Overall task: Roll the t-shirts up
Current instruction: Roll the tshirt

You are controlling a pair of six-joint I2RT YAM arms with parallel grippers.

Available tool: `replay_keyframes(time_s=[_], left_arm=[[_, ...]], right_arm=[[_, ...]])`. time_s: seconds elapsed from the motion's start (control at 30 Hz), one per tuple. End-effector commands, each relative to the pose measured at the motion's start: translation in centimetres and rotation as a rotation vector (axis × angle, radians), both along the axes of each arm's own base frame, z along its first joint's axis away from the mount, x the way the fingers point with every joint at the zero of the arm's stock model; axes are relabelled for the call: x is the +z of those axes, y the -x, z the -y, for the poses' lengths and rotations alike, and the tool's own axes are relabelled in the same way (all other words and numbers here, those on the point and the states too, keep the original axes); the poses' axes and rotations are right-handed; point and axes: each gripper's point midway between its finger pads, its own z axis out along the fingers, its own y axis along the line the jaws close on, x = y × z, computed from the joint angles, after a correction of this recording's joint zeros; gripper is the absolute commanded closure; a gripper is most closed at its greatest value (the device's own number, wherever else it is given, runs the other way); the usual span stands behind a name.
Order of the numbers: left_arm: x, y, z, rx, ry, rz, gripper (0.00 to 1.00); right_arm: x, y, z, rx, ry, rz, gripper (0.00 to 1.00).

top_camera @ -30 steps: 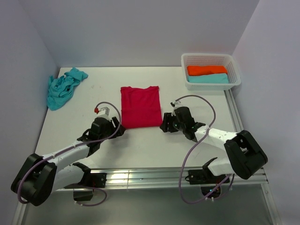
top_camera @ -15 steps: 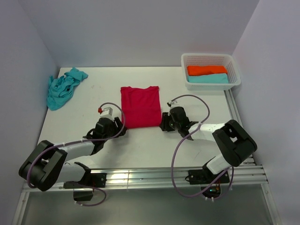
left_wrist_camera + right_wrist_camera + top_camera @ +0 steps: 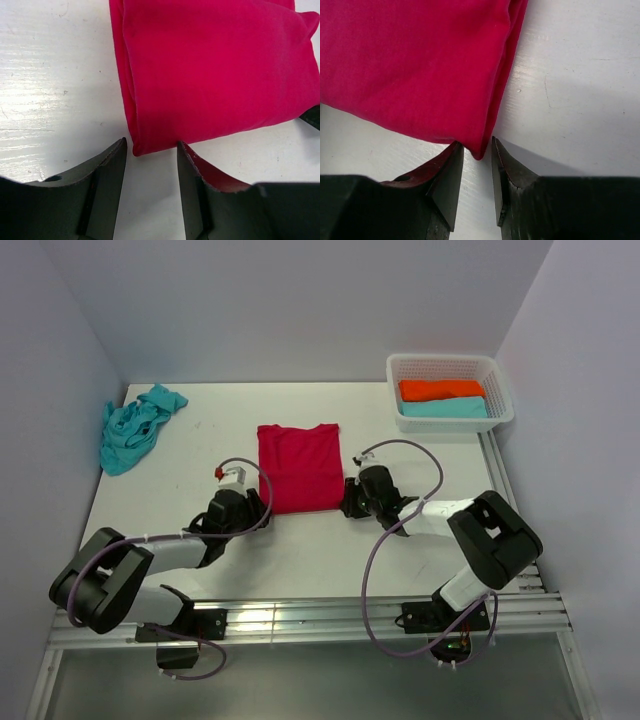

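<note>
A crimson-red t-shirt point(image 3: 299, 466) lies folded flat in a narrow rectangle at the table's middle. My left gripper point(image 3: 258, 508) is open at its near left corner; in the left wrist view point(image 3: 151, 150) the corner of the red shirt point(image 3: 210, 70) sits just ahead of the jaws. My right gripper point(image 3: 349, 502) is open at the near right corner; in the right wrist view point(image 3: 478, 150) the tip of the red shirt point(image 3: 415, 65) sits between the fingertips. A crumpled turquoise t-shirt point(image 3: 133, 427) lies at the far left.
A white perforated basket point(image 3: 450, 368) at the far right holds a folded orange t-shirt point(image 3: 441, 389) and a folded turquoise one point(image 3: 444, 408). The table's metal rail point(image 3: 300, 618) runs along the near edge. Grey walls enclose the table.
Both grippers have moved forward and inward to the red shirt's near corners. The shirt has not moved.
</note>
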Motion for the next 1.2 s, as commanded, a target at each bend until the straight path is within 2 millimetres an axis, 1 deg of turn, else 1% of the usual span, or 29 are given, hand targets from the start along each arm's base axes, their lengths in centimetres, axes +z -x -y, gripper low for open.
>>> replay_keyframes(time_s=[0.0, 0.03, 0.07, 0.1, 0.17, 0.23, 0.33, 0.37, 0.4, 0.43, 0.47, 0.5, 0.57, 0.63, 0.67, 0.7, 0.73, 0.77, 0.8, 0.83, 0.87, 0.9, 0.93, 0.97, 1.0, 1.03, 1.07, 1.1, 1.17], left_arm=[[1.1, -0.8, 0.2, 0.002, -0.008, 0.078, 0.50], [0.9, -0.8, 0.2, 0.003, -0.012, 0.077, 0.51], [0.8, -0.9, 0.2, 0.005, -0.016, 0.083, 0.52], [1.0, -1.1, 0.2, 0.008, -0.023, 0.091, 0.53], [1.0, -1.2, 0.7, -0.001, -0.033, 0.107, 0.53], [0.9, -1.0, 1.0, -0.006, -0.039, 0.116, 0.55], [0.3, -0.8, 1.2, -0.010, -0.039, 0.109, 0.61], [-0.2, -0.6, 1.2, -0.012, -0.045, 0.097, 0.64], [-0.4, -0.6, 1.2, -0.014, -0.041, 0.097, 0.72], [-0.8, -0.4, 1.2, -0.020, -0.043, 0.084, 0.78], [-1.0, -0.2, 1.3, -0.020, -0.038, 0.075, 0.87], [-1.1, -0.1, 1.3, -0.022, -0.037, 0.069, 0.92], [-1.0, 0.1, 1.4, -0.025, -0.030, 0.064, 0.99], [-0.6, 0.4, 1.4, -0.025, -0.018, 0.062, 1.00], [-0.5, 0.5, 1.4, -0.021, -0.013, 0.058, 1.00], [-0.5, 0.7, 1.4, -0.023, -0.014, 0.050, 1.00], [0.3, 0.8, 1.5, -0.023, -0.002, 0.061, 1.00], [0.0, 1.3, 1.3, -0.023, -0.010, 0.035, 1.00], [0.2, 1.6, 1.4, -0.028, -0.006, 0.031, 1.00], [1.1, 1.6, 1.6, -0.028, 0.014, 0.047, 1.00], [0.7, 2.3, 1.4, -0.023, 0.006, 0.016, 1.00], [1.1, 2.7, 1.6, -0.029, 0.015, 0.016, 1.00], [1.8, 3.0, 1.7, -0.029, 0.030, 0.024, 1.00], [1.5, 3.6, 1.5, -0.023, 0.028, -0.003, 1.00], [1.5, 4.2, 1.8, -0.032, 0.032, -0.015, 1.00], [2.1, 4.5, 1.9, -0.036, 0.050, -0.011, 1.00], [2.3, 4.8, 2.1, -0.030, 0.068, -0.026, 1.00], [1.6, 5.7, 1.9, -0.036, 0.051, -0.066, 1.00], [2.0, 6.5, 2.2, -0.038, 0.081, -0.096, 1.00]], right_arm=[[0.5, -0.9, -0.5, -0.007, 0.005, 0.047, 0.64], [0.4, -0.9, -0.5, -0.008, 0.001, 0.050, 0.67], [0.5, -1.0, -0.6, -0.008, -0.008, 0.061, 0.67], [0.4, -1.2, -0.3, -0.025, 0.002, 0.070, 0.68], [0.2, -1.1, -0.4, -0.023, 0.001, 0.074, 0.71], [-0.3, -1.1, -0.3, -0.027, 0.010, 0.070, 0.78], [-0.4, -1.0, -0.4, -0.025, 0.015, 0.071, 0.83], [-0.4, -1.1, -0.4, -0.023, 0.016, 0.074, 0.84], [-0.5, -1.0, -0.4, -0.022, 0.019, 0.074, 0.86], [-0.4, -1.0, -0.5, -0.023, 0.018, 0.073, 0.91], [-0.5, -0.9, -0.4, -0.020, 0.023, 0.067, 0.95], [-0.4, -0.9, -0.4, -0.022, 0.023, 0.067, 1.00], [-0.5, -0.6, -0.4, -0.022, 0.021, 0.053, 1.00], [0.0, -0.3, -0.3, -0.023, 0.012, 0.053, 1.00], [-0.3, 0.2, -0.1, -0.022, 0.021, 0.029, 1.00], [0.2, 0.2, -0.1, -0.024, 0.014, 0.032, 1.00], [0.3, 0.5, -0.1, -0.028, 0.009, 0.020, 1.00], [0.0, 1.1, 0.2, -0.029, 0.018, -0.009, 1.00], [0.6, 1.3, 0.0, -0.024, 0.005, -0.013, 1.00], [0.6, 1.6, 0.0, -0.030, 0.001, -0.030, 1.00], [0.1, 2.5, 0.4, -0.034, 0.023, -0.072, 1.00], [0.8, 2.6, 0.4, -0.043, 0.008, -0.075, 1.00], [0.9, 3.0, 0.4, -0.041, 0.003, -0.082, 1.00], [1.6, 3.8, 0.2, -0.026, -0.014, -0.094, 1.00], [1.8, 4.3, 0.3, -0.033, -0.026, -0.108, 1.00], [2.0, 4.8, 0.2, -0.024, -0.036, -0.112, 1.00], [2.6, 5.3, 0.5, -0.034, -0.038, -0.116, 1.00], [2.7, 5.9, 0.6, -0.038, -0.032, -0.130, 1.00], [3.0, 7.1, 1.0, -0.043, -0.039, -0.165, 1.00]])
